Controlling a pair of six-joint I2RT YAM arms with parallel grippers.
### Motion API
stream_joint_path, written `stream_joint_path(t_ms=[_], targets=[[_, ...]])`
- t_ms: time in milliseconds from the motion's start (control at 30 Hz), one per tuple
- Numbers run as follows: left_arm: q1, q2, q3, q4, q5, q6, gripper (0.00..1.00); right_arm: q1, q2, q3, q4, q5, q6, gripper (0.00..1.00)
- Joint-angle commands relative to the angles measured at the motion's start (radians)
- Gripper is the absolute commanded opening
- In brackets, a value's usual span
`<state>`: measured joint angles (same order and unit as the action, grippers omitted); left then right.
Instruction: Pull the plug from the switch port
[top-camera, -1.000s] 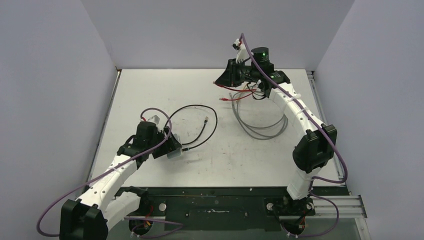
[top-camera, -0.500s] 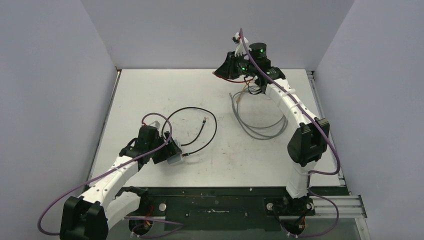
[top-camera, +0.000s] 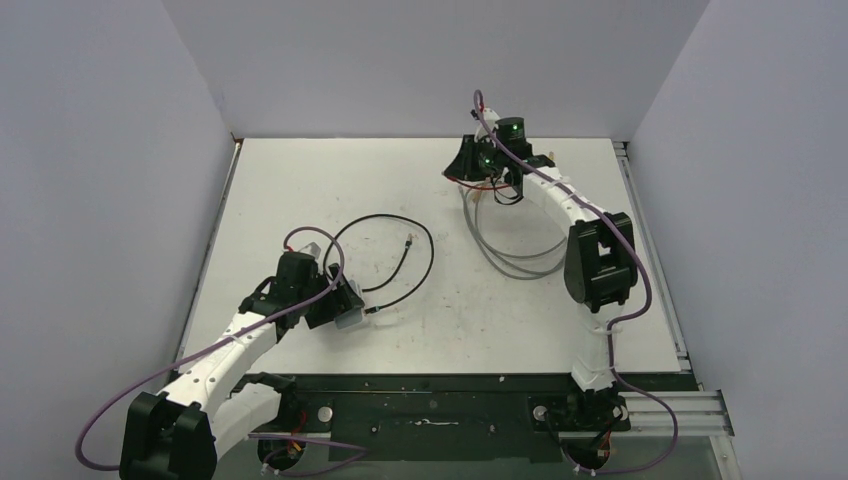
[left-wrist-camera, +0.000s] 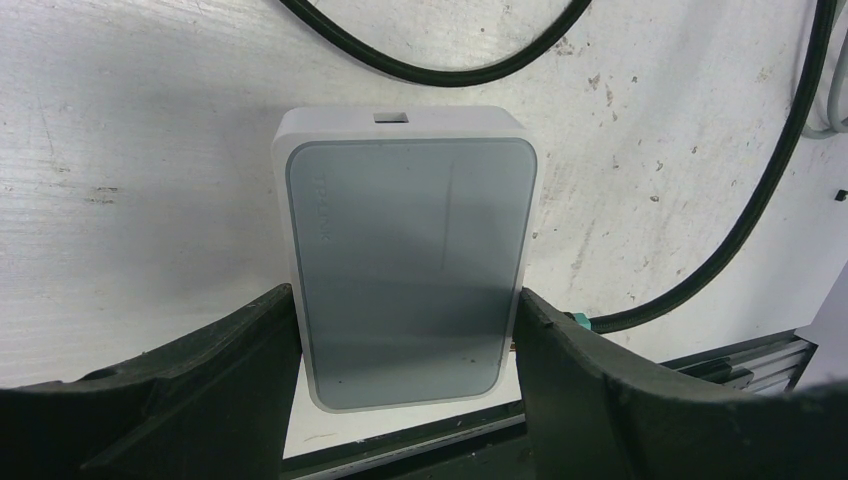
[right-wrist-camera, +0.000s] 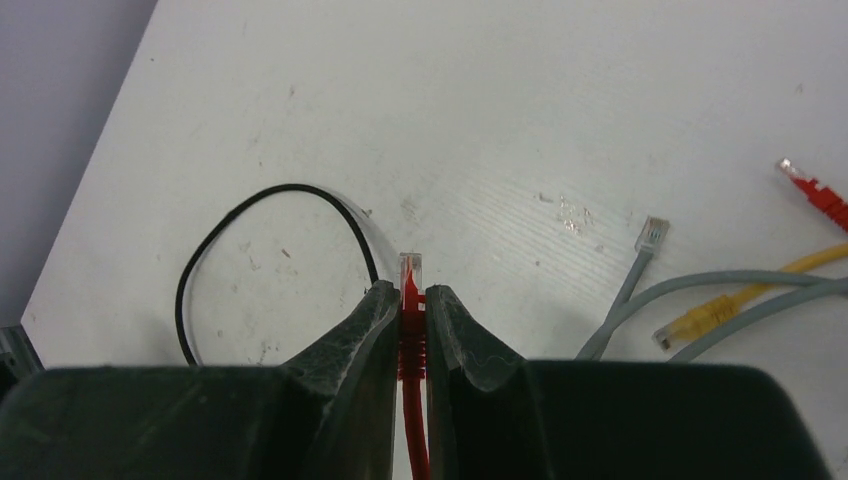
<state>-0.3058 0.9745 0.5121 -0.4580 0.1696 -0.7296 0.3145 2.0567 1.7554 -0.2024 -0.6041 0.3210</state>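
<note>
**Surface** (top-camera: 300, 180): white, scuffed, walled on three sides.

**Left arm** (top-camera: 230, 345): reaches forward over the near-left part of the surface. Its jaws are clamped on the switch, one against each long side.

**Right arm** (top-camera: 595, 265): stretched to the far edge, wrist raised. Its jaws are together on a red plug, with the red lead running back between them.

**Grey cable** (top-camera: 510, 265): coiled loosely on the far-right part of the surface, just beside the right arm.

**Black cable** (left-wrist-camera: 445, 78): lies in an open loop just beyond the switch. One end comes back to the switch's right side, close to the jaw there. The jaw hides whether that end touches the switch.

**Switch** (left-wrist-camera: 405, 265): pale grey-blue box with rounded corners, near the left side of the surface and well apart from the right arm. A small opening shows on its far edge; its near edge shows between the jaws. Whether it rests on the surface or is held just clear of it cannot be told.

**Red plug** (right-wrist-camera: 411, 300): clear tip pointing out past the jaw tips, held above the surface and well apart from the switch.

**Loose ends** on the surface to the right: a yellow plug (right-wrist-camera: 700, 320), a grey plug (right-wrist-camera: 652, 235) and a second red plug (right-wrist-camera: 812, 190), none touching the right arm's jaws.
</note>
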Motion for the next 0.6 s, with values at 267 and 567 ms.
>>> stream_joint_path(t_ms=[267,567], targets=[[0.007,0.001,0.011,0.074,0.026,-0.013,0.00,0.004,0.001,-0.186,0.155,0.017,-0.019,0.05],[0.006,0.005,0.014,0.079,0.030,-0.017,0.00,0.020,0.062,-0.205,0.169,-0.005,-0.007,0.05]])
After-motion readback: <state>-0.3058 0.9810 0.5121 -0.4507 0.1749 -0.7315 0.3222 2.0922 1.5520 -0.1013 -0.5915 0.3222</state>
